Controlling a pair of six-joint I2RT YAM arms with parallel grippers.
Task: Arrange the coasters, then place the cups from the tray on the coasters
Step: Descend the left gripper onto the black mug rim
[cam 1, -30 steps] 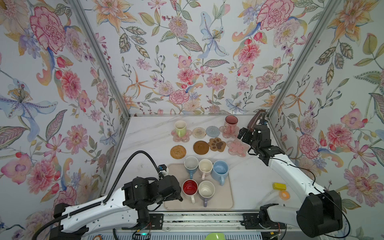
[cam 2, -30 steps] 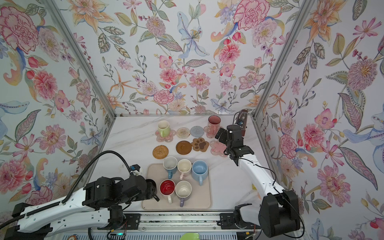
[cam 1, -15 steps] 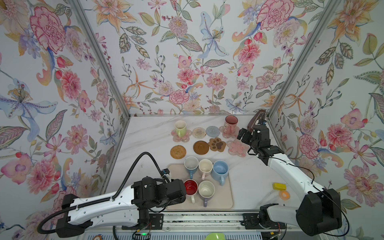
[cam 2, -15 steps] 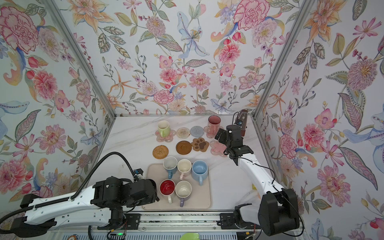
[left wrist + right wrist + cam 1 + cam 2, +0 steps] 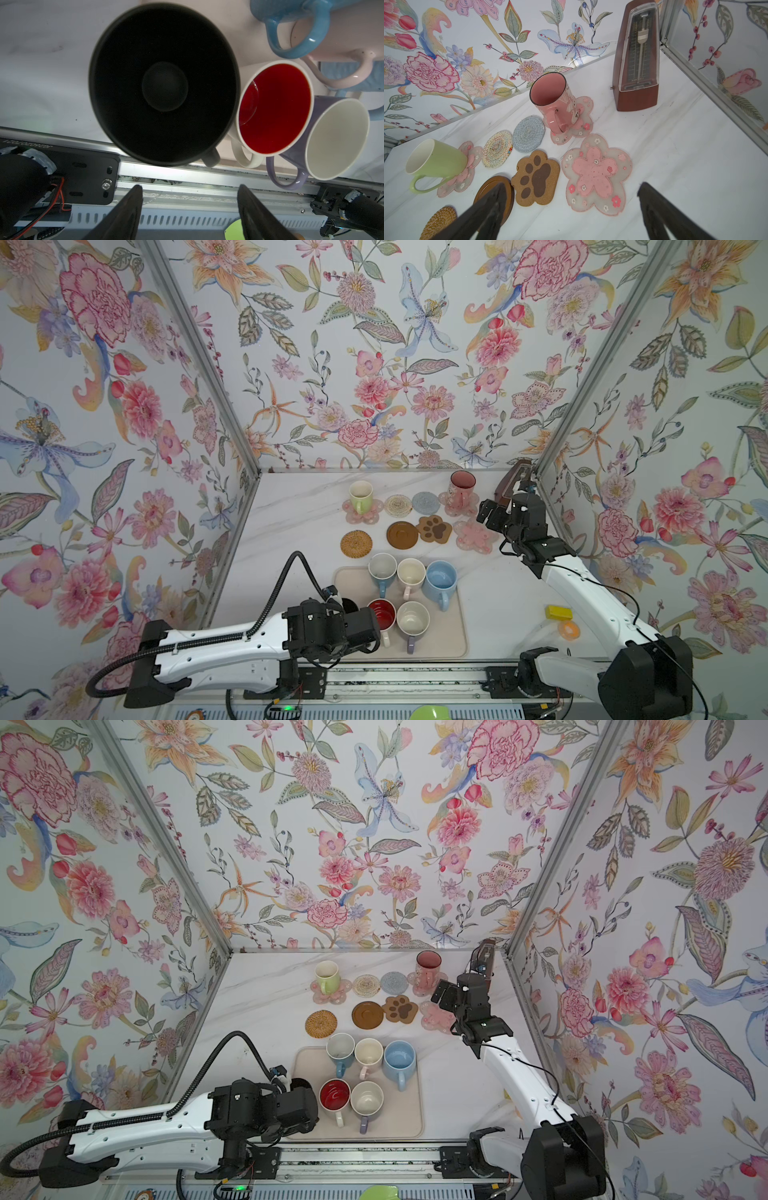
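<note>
Several coasters lie in two rows on the table. A light green cup (image 5: 360,497) stands on the back-left pink flower coaster, and a pink patterned cup (image 5: 461,488) stands on the back-right one. The beige tray (image 5: 449,635) holds blue, cream and light blue cups behind, with a red-inside cup (image 5: 382,614) and a lavender cup (image 5: 412,619) in front. My left gripper (image 5: 189,191) is open and empty. It hangs above the tray's front-left corner, beside the black cup (image 5: 164,83). My right gripper (image 5: 573,185) is open and empty over the bare flower coaster (image 5: 598,172).
A brown metronome (image 5: 637,56) stands in the back right corner near the pink cup. A yellow block (image 5: 558,612) and an orange ring (image 5: 568,630) lie right of the tray. Flowered walls close three sides, and a metal rail (image 5: 207,176) runs along the front edge.
My left arm has swung right, over the tray's front-left corner, and its wrist now covers the black cup in both top views. The right arm has barely moved.
</note>
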